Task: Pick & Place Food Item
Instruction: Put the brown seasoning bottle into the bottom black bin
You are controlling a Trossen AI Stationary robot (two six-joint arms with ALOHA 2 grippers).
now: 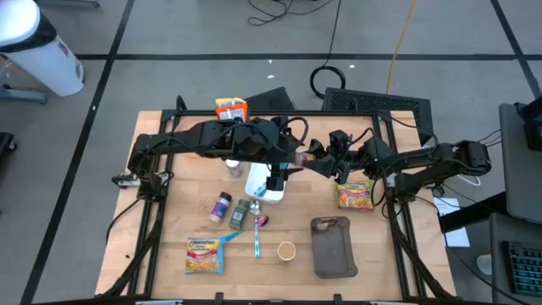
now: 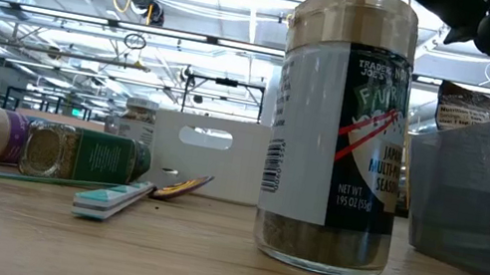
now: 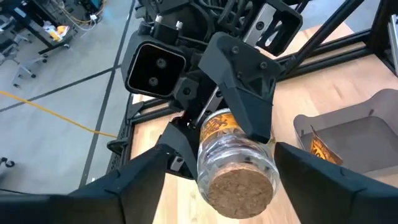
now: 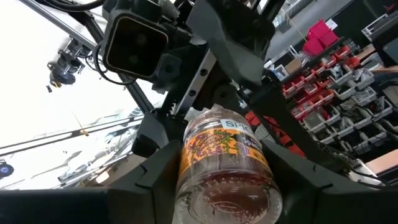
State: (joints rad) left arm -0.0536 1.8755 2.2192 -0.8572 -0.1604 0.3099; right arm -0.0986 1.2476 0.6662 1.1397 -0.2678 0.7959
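Left gripper (image 3: pixel 217 186): released; its two fingers are spread to either side of the spice jar and clear of it, above the middle of the table.
Right gripper (image 1: pixel 320 161): clenched on the spice jar, one finger on each side of the glass; it meets the left gripper nose to nose.
Spice jar (image 3: pixel 235 165): in the air between the two grippers, lying roughly level, with an orange-patterned label and brown contents.
Surface: pale wooden table (image 1: pixel 169 212) inside a black frame.
Room: grey floor with dark lines and loose cables. A white cylinder (image 1: pixel 42 47) stands off the far left corner. The low view shows ceiling lights and pipes.
White bin (image 1: pixel 264 188): just below the grippers, partly covered by the left arm, so I cannot tell what it holds.
Grey tray (image 1: pixel 330 247): near the front edge, right of centre.
Noodle packet (image 1: pixel 356 195): lies on the wood just beyond the grey tray.
Seasoning jar (image 2: pixel 340 124): upright near the front edge with a tan lid, dark flakes at the bottom.
Two small bottles (image 1: pixel 230 209): lying on their sides left of the white bin.
Spoon (image 1: pixel 257 237): flat on the wood in front of the bottles.
Yellow packet (image 1: pixel 205 254): front left.
Orange packet (image 1: pixel 230 108): far edge.
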